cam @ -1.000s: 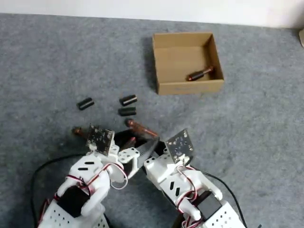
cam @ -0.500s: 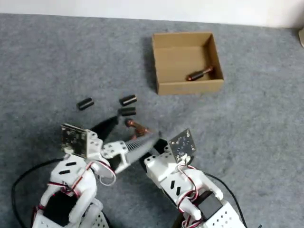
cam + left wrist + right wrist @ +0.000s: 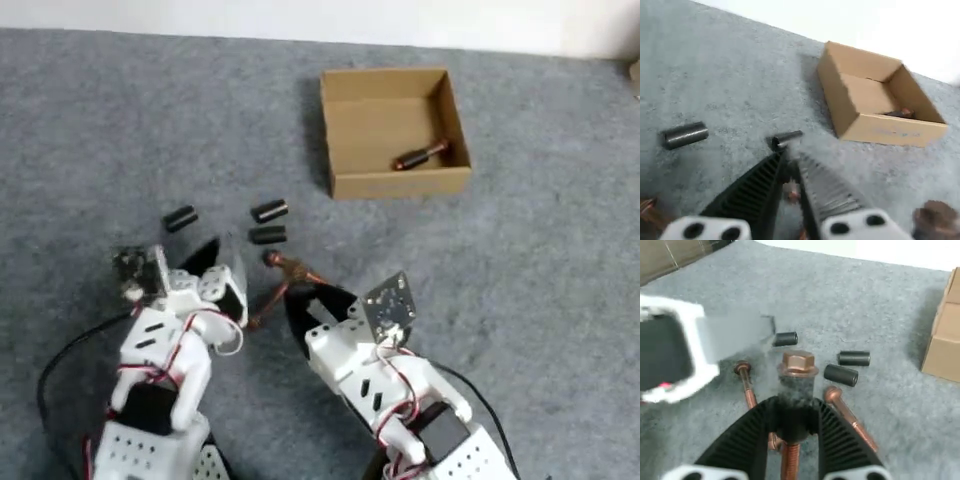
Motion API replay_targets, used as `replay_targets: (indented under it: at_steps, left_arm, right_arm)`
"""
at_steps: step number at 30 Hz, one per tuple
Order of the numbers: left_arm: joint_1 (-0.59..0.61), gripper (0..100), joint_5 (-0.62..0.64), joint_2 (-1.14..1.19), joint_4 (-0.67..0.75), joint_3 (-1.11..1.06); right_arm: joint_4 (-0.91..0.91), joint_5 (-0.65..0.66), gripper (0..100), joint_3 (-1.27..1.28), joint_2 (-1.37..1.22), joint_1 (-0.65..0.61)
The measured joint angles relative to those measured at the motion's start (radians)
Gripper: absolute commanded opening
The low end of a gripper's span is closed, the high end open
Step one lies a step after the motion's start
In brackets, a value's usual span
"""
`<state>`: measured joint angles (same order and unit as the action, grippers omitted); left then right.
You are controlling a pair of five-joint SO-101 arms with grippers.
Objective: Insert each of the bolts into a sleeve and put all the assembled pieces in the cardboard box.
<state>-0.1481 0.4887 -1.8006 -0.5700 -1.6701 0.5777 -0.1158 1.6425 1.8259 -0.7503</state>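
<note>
My right gripper [image 3: 796,412] is shut on a black sleeve [image 3: 796,389] with a copper bolt through it; the hex head [image 3: 798,363] stands above the fingers. In the high view this gripper [image 3: 306,300] sits at the table's middle front. Two loose bolts [image 3: 744,384] [image 3: 849,416] lie on either side of it. Three bare sleeves [image 3: 180,218] [image 3: 270,211] [image 3: 267,235] lie just beyond. My left gripper [image 3: 791,159] is open by a narrow gap with nothing in it and points at one sleeve [image 3: 786,140]. The cardboard box [image 3: 340,125] holds one assembled piece [image 3: 420,155].
Everything rests on grey carpet. The left arm [image 3: 165,330] and the right arm [image 3: 385,385] stand close together at the front edge. Open carpet lies between the sleeves and the box and to the box's right. A white wall edge runs along the back.
The left arm has drawn back to the left, away from the right gripper, leaving the bolt in the sleeve that the right gripper holds. The right arm has barely moved.
</note>
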Motion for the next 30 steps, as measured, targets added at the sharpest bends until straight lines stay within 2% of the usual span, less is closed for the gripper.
replay_targets:
  at_steps: [2, 7, 13, 17, 22, 30]
  left_arm:
    - [0.014, 1, -0.015, -0.015, 0.051, 0.0]
    - [0.021, 1, -0.021, -0.003, 0.055, -0.006]
    - [0.021, 1, -0.021, -0.003, 0.055, -0.006]
    - [0.021, 1, -0.021, -0.003, 0.055, -0.006]
    - [0.021, 1, -0.021, -0.003, 0.055, -0.006]
    - [0.021, 1, -0.021, -0.003, 0.055, -0.006]
  right_arm:
    - [-0.052, 0.0, 0.4, 0.017, -0.003, 0.032]
    - [-0.203, 0.0, 0.4, 0.026, -0.002, 0.095]
    - [-0.218, 0.003, 0.4, 0.015, -0.017, 0.169]
    - [-0.183, 0.057, 0.4, -0.121, -0.164, 0.25]
    - [-0.183, 0.127, 0.4, -0.47, -0.555, 0.33]
    - [-0.183, 0.132, 0.4, -1.22, -1.478, 0.47]
